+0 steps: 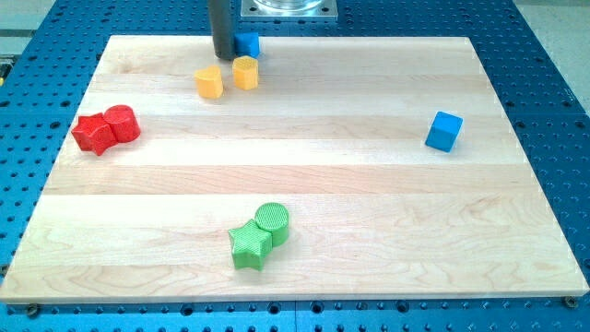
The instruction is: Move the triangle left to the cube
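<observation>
My tip [222,55] is at the top edge of the wooden board [369,184], left of the view's middle. A small blue block [248,43] sits right beside the rod on its right, touching or nearly touching it. The rod partly hides it, so its shape is hard to make out. The blue cube [444,131] stands far off at the view's right, alone. The tip is well to the left of the cube and above it in the view.
Two yellow blocks [209,82] [245,72] sit just below the tip. A red star [95,135] and a red cylinder [122,123] touch at the left. A green star [250,246] and a green cylinder [272,221] touch near the bottom.
</observation>
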Available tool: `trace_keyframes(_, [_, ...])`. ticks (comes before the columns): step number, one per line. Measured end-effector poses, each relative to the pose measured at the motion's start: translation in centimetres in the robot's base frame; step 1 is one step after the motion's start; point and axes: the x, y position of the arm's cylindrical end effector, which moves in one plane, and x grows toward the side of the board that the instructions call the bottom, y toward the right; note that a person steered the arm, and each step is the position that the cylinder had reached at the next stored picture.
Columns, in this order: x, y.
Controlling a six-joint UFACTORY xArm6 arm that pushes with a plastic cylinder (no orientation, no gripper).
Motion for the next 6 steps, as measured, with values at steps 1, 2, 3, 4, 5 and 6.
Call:
trace_keyframes(1, [-1.2, 2.5])
trace_keyframes(2, [-1.2, 8.6])
trace_keyframes(3, [4.8, 8.7])
trace_keyframes(4, [9.9, 11.6])
trace_keyframes(5, [14.4, 12.8])
trace_keyframes(6, [14.6, 11.6])
